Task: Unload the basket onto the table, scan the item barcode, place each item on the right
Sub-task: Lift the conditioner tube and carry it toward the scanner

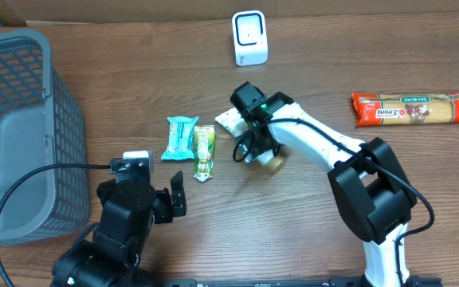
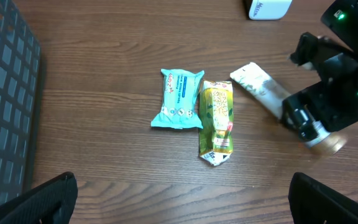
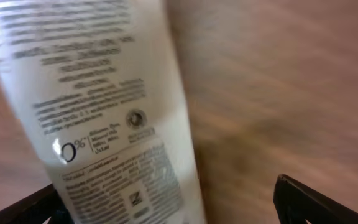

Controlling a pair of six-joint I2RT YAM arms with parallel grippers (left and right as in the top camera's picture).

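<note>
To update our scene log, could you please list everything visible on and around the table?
basket: 1, grey, left edge
scanner: 1, white, top centre
teal packet: 1, teal, centre
green packet: 1, green-yellow, right of the teal packet
tube: 1, white, centre, under the right gripper
pasta packet: 1, red-orange, far right
cable: 1, black, beside the basket
table: 1, brown wood
left gripper: 1, black, open, bottom left, holding nothing
right gripper: 1, black, open, over the tube
</note>
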